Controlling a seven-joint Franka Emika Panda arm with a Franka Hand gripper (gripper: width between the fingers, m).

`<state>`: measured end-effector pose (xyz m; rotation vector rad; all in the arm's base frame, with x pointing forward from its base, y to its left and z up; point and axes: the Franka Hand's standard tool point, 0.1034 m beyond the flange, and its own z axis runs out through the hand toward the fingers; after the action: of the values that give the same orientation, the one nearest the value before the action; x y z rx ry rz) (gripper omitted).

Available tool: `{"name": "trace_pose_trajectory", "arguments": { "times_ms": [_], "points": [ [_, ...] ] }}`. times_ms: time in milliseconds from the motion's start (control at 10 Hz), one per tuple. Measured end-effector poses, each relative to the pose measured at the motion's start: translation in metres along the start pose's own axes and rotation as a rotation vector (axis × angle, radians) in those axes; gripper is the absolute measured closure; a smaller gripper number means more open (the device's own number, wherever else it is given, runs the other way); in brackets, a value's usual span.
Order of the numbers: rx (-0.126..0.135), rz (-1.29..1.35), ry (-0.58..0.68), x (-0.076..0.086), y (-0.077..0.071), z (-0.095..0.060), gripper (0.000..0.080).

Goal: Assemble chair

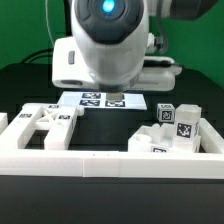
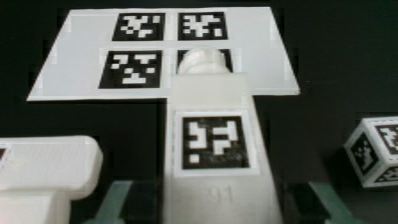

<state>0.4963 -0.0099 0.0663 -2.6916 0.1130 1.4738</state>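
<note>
A long white chair part (image 2: 217, 110) with a black marker tag on its top face lies straight between my gripper (image 2: 221, 205) fingers. Its rounded tip reaches over the edge of the marker board (image 2: 89, 55). The fingers (image 2: 125, 200) flank both of its sides and look closed on it, low over the table. In the exterior view the arm's white wrist fills the middle, and the gripper (image 1: 115, 97) hangs just in front of the marker board (image 1: 100, 99), hiding most of the held part.
A white frame-like chair part (image 1: 45, 125) lies at the exterior view's left. Several tagged white blocks (image 1: 175, 130) cluster at its right. A low white wall (image 1: 100, 162) runs along the front. In the wrist view a white piece (image 2: 45, 165) and a tagged block (image 2: 377, 150) flank the gripper.
</note>
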Motion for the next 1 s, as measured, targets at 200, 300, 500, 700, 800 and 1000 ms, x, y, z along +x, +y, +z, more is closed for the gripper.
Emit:
{"name": "trace_pose_trajectory", "arguments": {
  "times_ms": [200,300,500,700,800,1000],
  "points": [
    [-0.001,0.0,0.036,0.006,0.001,-0.003,0.0514],
    [-0.001,0.0,0.046,0.006,0.001,-0.005,0.0514],
    [-0.007,-0.015,0.208,0.008,-0.008,-0.034,0.0514],
    [-0.002,-0.019,0.357,0.01,-0.009,-0.047,0.0514],
    [-0.001,-0.018,0.423,0.011,-0.009,-0.048,0.0514],
    [0.001,-0.01,0.575,0.015,-0.009,-0.053,0.0514]
  ]
}}
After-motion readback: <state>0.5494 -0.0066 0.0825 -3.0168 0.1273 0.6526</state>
